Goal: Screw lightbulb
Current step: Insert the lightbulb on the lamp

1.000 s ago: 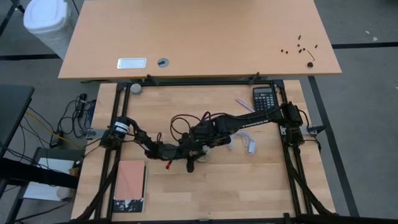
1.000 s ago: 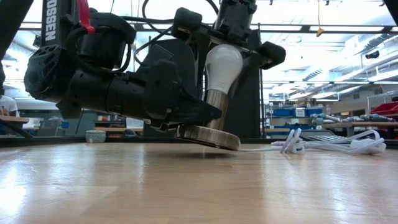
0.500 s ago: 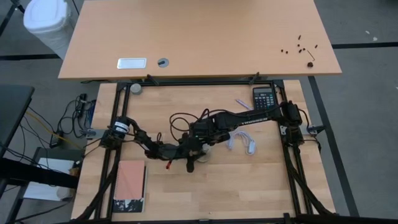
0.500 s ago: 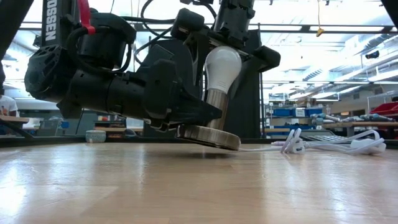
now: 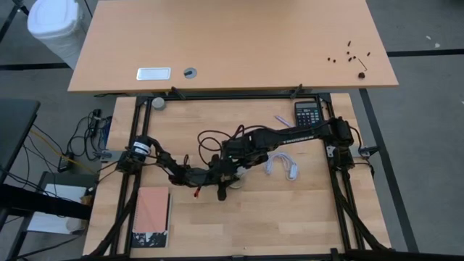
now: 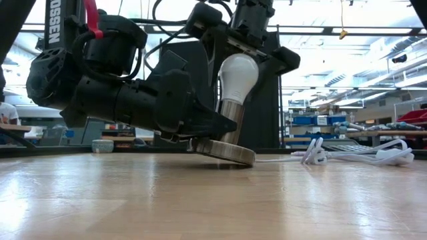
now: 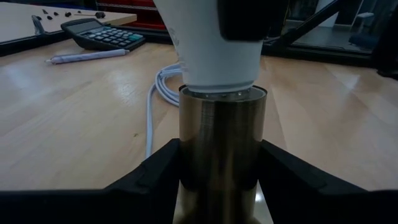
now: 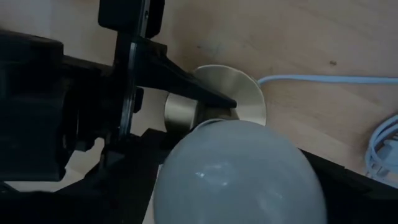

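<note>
Small white pear-shaped lightbulb [image 6: 238, 75] stands upright in the brass-coloured metal socket [image 7: 222, 146], near the middle of the light wooden table [image 5: 290, 217]. From above, the pair sits at about 7 o'clock from the black calculator [image 5: 308, 114]; the coiled white cord [image 5: 284, 166] lies just beside it at 3 o'clock.

Left gripper [image 6: 203, 123] reaches in low from 9 o'clock. Its fingers clamp the socket's barrel on both sides, holding it. The round base disc [image 6: 223, 151] now rides tilted, its edge by the left gripper lifted off the wood, slightly lower than a second ago.

Right gripper [image 6: 257, 50] comes down from 12 o'clock over the bulb's globe. Fingers straddle the glass; whether they press it or stand a shade loose I cannot tell. Against half a second ago its wrist has rolled a little and the bulb leans slightly.

Judgement: a turn of the bulb is under way or just finished. White neck meets the socket rim with little or no thread showing, so seating looks close. The tilted base suggests torque is passing into the socket; the left hold must resist it.
</note>
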You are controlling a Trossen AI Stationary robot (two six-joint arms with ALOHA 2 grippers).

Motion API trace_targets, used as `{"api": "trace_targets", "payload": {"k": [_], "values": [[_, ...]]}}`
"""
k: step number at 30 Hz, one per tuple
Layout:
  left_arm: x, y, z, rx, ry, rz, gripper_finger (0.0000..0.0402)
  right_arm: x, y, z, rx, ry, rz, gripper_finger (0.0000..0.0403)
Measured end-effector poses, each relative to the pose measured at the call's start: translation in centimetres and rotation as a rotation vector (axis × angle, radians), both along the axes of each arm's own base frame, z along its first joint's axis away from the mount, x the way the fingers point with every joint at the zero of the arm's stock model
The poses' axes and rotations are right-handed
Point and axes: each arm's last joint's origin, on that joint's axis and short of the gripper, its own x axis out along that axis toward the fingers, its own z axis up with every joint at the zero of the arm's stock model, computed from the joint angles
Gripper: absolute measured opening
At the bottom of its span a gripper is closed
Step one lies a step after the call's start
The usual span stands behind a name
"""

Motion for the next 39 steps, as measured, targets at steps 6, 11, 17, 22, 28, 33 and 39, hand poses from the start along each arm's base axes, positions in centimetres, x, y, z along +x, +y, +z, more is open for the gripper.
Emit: {"api": "trace_targets", "payload": {"k": [6, 11, 17, 22, 28, 33, 39], "values": [[0.0, 0.0, 0.0, 0.002, 0.002, 0.0, 0.0194, -0.6, 0.0, 1.1, 0.0, -0.013, 0.0, 0.0332], [0.0, 0.0, 0.0, 0.003, 0.002, 0.0, 0.0194, -1.2, -0.1, 1.7, -0.004, -0.002, 0.011, 0.0332], [0.0, 0.0, 0.0, 0.004, 0.003, 0.004, 0.0194, -1.7, -0.6, 2.6, -0.009, -0.017, 0.03, 0.0332], [0.0, 0.0, -0.1, 0.006, 0.006, 0.007, 0.0194, -2.0, -1.1, 3.3, -0.008, -0.044, 0.062, 0.0332], [0.0, 0.0, -0.2, 0.011, 0.021, 0.013, 0.0194, -2.5, -2.5, 4.5, -0.034, -0.086, 0.11, 0.0332], [0.0, 0.0, -0.3, 0.012, 0.028, 0.013, 0.0194, -3.0, -3.7, 5.8, -0.045, -0.159, 0.175, 0.0332], [0.0, 0.0, -0.3, 0.012, 0.028, 0.013, 0.0194, -3.7, -4.3, 7.4, -0.065, -0.255, 0.342, 0.0332]]}}
